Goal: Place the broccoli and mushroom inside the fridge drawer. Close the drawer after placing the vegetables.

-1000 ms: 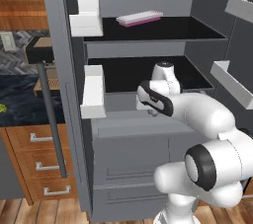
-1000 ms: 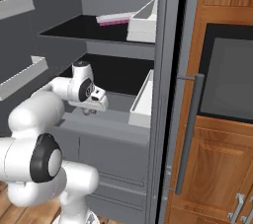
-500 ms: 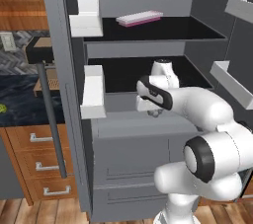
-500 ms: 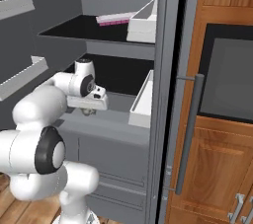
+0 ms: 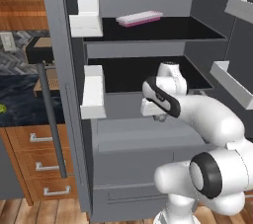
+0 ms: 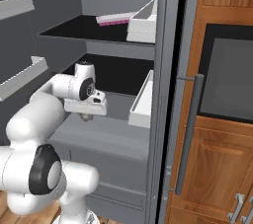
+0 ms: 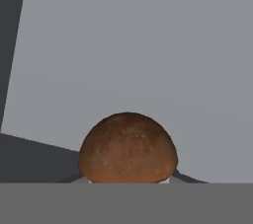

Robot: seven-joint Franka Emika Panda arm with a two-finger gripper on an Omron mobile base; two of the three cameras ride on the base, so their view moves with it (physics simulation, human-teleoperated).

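Note:
A mushroom (image 7: 127,146) with a rounded reddish-brown cap sits right at the bottom of the hand view, and my gripper (image 5: 159,117) is shut on it. The hand hangs just above the wide light-grey fridge drawer (image 5: 143,136), which stands pulled out below the lower black shelf. In the right base view the gripper (image 6: 85,115) points down over the same drawer (image 6: 106,131). Behind the cap, the hand view shows plain grey drawer surface. The broccoli is on the counter, at the left edge of the left base view.
The open fridge door (image 5: 64,85) with white bins (image 5: 93,92) stands to the left, its long bar handle (image 5: 52,119) in front of wooden drawers. A pink flat box (image 5: 139,18) lies on the upper shelf. White door bins (image 6: 143,99) flank the right side.
The jaws have narrowed onto the mushroom. The hand has sunk slightly toward the drawer; the base has not moved.

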